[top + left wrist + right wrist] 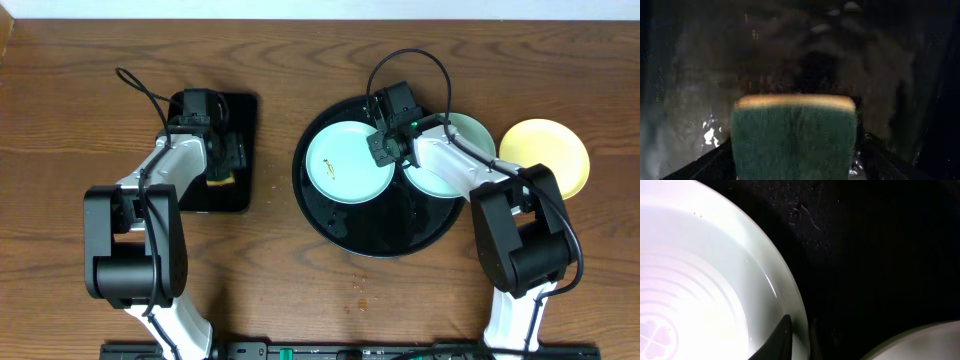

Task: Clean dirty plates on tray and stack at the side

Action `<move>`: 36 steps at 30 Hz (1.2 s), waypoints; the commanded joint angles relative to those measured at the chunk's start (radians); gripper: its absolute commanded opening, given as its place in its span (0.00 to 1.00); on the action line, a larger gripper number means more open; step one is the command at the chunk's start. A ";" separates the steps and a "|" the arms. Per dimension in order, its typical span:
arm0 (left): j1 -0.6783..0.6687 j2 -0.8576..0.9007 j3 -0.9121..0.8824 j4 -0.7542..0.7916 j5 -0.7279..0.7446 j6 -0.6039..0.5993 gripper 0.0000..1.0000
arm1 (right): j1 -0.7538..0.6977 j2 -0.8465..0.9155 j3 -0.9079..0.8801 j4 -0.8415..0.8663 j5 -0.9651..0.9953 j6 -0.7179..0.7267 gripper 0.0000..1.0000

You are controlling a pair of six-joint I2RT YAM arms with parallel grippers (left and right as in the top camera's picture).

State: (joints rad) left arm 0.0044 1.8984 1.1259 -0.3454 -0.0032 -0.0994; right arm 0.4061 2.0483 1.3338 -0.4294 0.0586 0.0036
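Wooden table under tray, yellow plate

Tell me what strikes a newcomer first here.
The large round black tray right of centre holds a pale blue plate, its rim pinched by the right gripper, and a second pale plate at its right edge. A yellow plate lies off it, far right; at left, a green sponge sits between the fingers of the left gripper.

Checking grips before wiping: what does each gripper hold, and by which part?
Right gripper pinches the pale blue round plate by its rim. Green-and-yellow sponge sits between the fingers of the left gripper; gripped or not, cannot tell.
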 commanded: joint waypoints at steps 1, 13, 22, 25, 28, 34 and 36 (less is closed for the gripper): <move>0.001 0.010 -0.011 0.023 -0.009 0.009 0.78 | -0.003 0.013 -0.010 -0.001 -0.014 0.006 0.12; 0.001 0.010 -0.011 0.024 -0.009 0.009 0.68 | -0.003 0.013 -0.010 -0.001 -0.014 0.006 0.13; 0.001 0.010 -0.023 -0.136 -0.009 -0.006 0.15 | -0.003 0.013 -0.010 -0.001 -0.014 0.007 0.15; 0.001 0.010 -0.026 -0.150 -0.009 -0.007 0.78 | -0.003 0.013 -0.010 -0.001 -0.014 0.006 0.17; 0.001 0.010 -0.026 -0.201 -0.009 -0.010 0.78 | -0.003 0.013 -0.010 -0.001 -0.014 0.006 0.19; 0.001 0.010 -0.043 -0.194 -0.009 -0.010 0.74 | -0.003 0.013 -0.010 -0.001 -0.015 0.007 0.21; 0.001 0.010 -0.069 -0.142 -0.009 -0.010 0.69 | -0.003 0.013 -0.010 -0.001 -0.014 0.007 0.21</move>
State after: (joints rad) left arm 0.0051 1.8809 1.1179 -0.5217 0.0078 -0.1059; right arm 0.4061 2.0483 1.3319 -0.4297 0.0509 0.0063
